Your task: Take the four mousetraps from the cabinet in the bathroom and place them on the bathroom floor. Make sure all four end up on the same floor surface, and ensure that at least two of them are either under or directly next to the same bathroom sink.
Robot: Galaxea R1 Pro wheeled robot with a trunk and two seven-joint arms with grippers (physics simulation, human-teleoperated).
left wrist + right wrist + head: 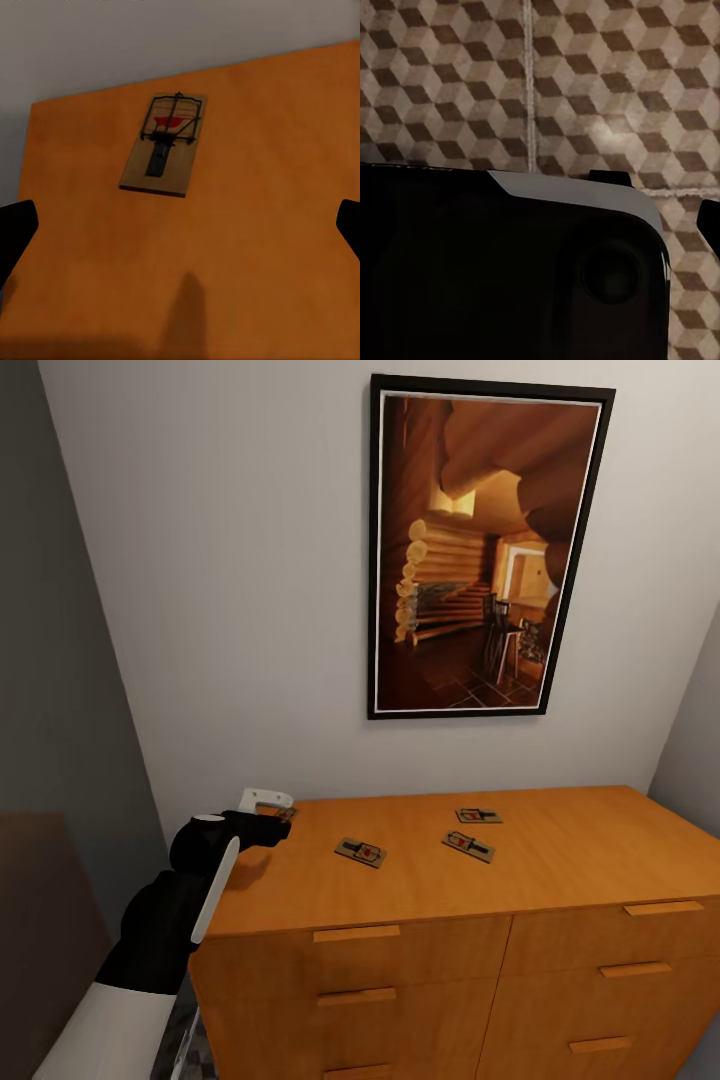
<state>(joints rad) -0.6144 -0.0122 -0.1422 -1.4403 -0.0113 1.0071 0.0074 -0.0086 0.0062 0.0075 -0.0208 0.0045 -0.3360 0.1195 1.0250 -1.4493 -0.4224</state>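
Black left jaws: spread wide around bare wood, your left gripper (180, 225) hovering over the cabinet (560, 860) top's left rear corner.
Right jaws: you cannot tell.
Mousetraps: four on the cabinet — one (165, 144) ahead of your fingers, three (361, 852) (468, 846) (479, 816) mid-top.
Left arm: reaching forward, wrist angled down.

left arm (185, 905): glossy black segments | white panels | white wrist bracket
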